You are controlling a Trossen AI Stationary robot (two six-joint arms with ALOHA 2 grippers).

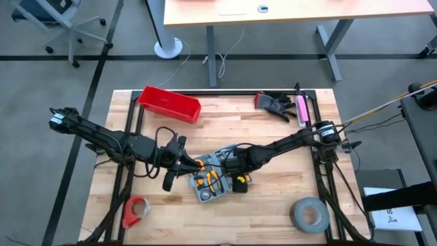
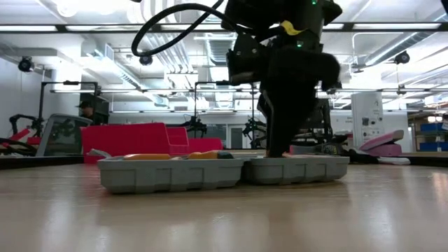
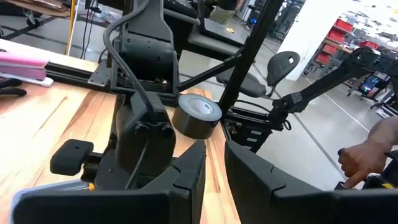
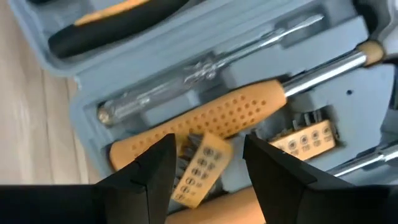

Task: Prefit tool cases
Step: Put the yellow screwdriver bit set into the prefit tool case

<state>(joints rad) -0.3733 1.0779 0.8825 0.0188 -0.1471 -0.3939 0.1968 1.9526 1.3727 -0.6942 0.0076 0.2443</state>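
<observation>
**Case open and mostly filled; bit holder not yet seated**

Your case (image 1: 215, 179) lies open and flat near the middle of the table (image 1: 273, 205), between the two arms. In the right wrist view you can see a good part of the fitting already done: a clear-handled screwdriver (image 4: 205, 68) sits in its groove, an orange dimpled handle (image 4: 211, 118) with a steel shaft lies in the recess beside it, and an orange bit strip (image 4: 305, 140) sits in its slot. A black-and-orange tool (image 4: 118, 22) lies in the other half.

What looks unfinished is a second orange bit holder (image 4: 199, 168). It lies tilted across the dimpled handle, not down in any recess, so you will likely need to seat it. How many recesses remain empty you cannot tell from here.

Your right gripper (image 4: 205, 162) hangs directly over that loose bit holder, fingers spread apart and holding nothing. Your left gripper (image 3: 214, 171) is high above the case's left edge, fingers nearly together with a narrow gap and nothing between them.

Away from the work you have a red bin (image 1: 169, 104), black gloves (image 1: 274, 104), a grey tape roll (image 1: 311, 214) and a red tape roll (image 1: 136, 210). A person's hand (image 3: 367, 155) shows beyond the table in the left wrist view.
</observation>
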